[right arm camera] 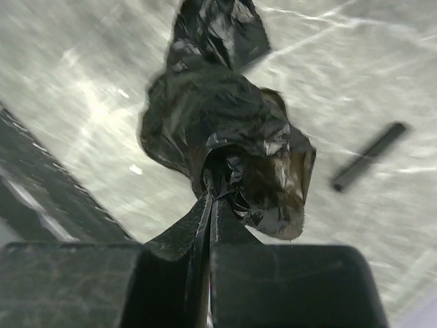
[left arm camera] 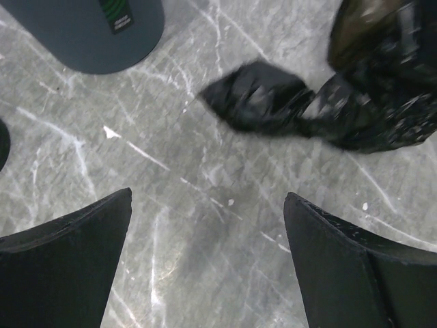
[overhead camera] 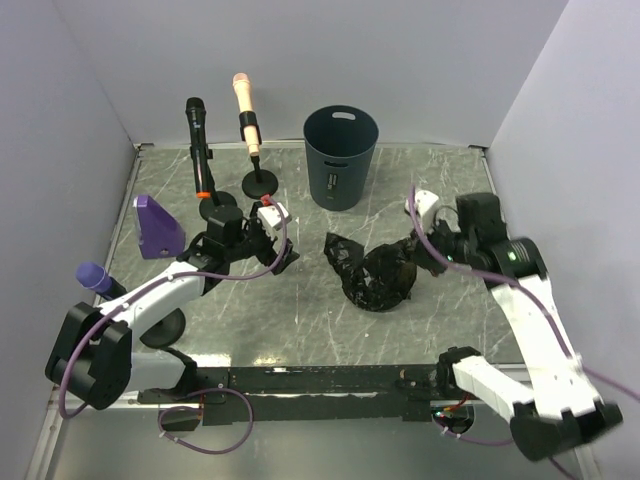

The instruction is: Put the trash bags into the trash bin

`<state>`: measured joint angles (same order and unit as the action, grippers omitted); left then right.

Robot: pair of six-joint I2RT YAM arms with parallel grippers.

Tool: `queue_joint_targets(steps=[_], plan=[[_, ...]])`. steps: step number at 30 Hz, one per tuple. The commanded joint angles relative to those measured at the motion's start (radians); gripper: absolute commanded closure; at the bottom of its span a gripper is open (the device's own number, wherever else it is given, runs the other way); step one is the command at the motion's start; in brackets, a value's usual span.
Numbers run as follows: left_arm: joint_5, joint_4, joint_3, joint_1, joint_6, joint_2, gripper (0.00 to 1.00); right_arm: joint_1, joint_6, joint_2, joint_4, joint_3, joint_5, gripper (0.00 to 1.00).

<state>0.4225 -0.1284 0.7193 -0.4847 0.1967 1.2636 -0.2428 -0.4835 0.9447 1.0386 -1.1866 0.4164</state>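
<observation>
- Top external view: the trash bags [overhead camera: 376,272] sit as one crumpled black bundle mid-table, well apart from the trash bin [overhead camera: 341,165], which stands upright toward the back wall.
- Right gripper [overhead camera: 420,250] has its jaws pressed together on a thin fold of film at the bundle's top [right arm camera: 225,137]. Whether the bundle is clear of the table I cannot tell.
- Left gripper [left arm camera: 207,198] hangs with its jaws spread wide, holding nothing. It is aimed at bare table just short of the bundle's smaller twisted lobe [left arm camera: 256,102].
- Risk: so little plastic is pinched that on a lift the film could stretch, tear or slide out.
- Risk: the trailing lobe may drape over the bin's rim rather than drop inside — or drag the light bin over.
- Risk: a wide swing toward the bin could clip the pink microphone [overhead camera: 243,95] standing just beside it.
</observation>
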Motion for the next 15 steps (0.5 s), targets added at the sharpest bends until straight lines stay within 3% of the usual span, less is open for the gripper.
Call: queue_joint_targets(steps=[1, 7, 15], plan=[[0.097, -0.091, 0.037, 0.001, -0.039, 0.006, 0.03, 0.010, 0.231, 0.104, -0.078, -0.113, 0.131, 1.00], [0.191, -0.137, 0.074, -0.022, -0.025, 0.065, 0.04, 0.010, 0.451, 0.198, -0.201, -0.197, 0.314, 1.00], [0.191, -0.253, 0.117, -0.101, -0.036, 0.132, 0.03, 0.014, 0.666, 0.312, -0.268, -0.329, 0.377, 1.00]])
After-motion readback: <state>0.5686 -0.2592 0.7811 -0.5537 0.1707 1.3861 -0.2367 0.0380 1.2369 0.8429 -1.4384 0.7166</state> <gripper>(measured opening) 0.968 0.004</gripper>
